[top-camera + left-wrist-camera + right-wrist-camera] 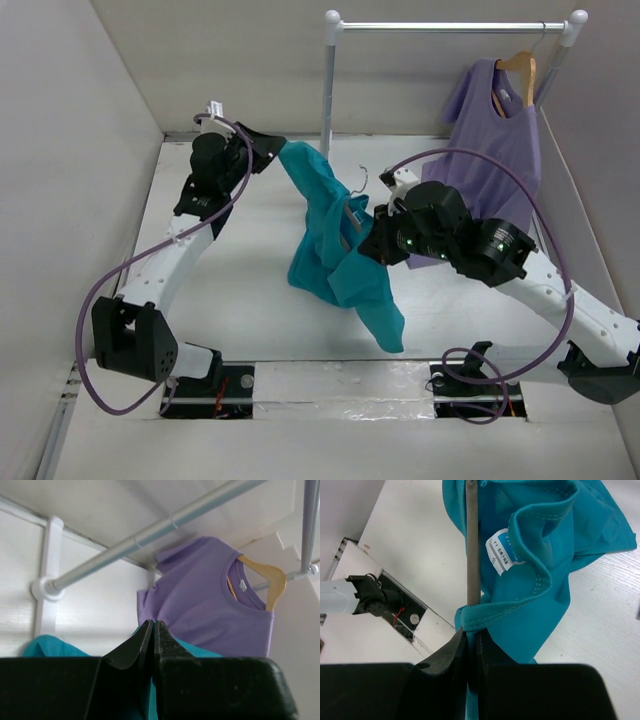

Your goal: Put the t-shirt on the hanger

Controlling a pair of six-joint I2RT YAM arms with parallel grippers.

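Pinching the limp teal t-shirt (322,262), left tool (152,630) is closed; right tool (471,636) clamps the shirt's collar near the thin grey hanger (472,555).

A robot lab cell: plain white walls (60,150) box in a table (250,300) bearing a garment rail (450,26).

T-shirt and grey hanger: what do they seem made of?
The t-shirt looks like soft matte teal knit cloth: it folds and shows stitched hems. The grey hanger is a thin, smooth, dull rod, perhaps metal or plastic; I cannot tell which.
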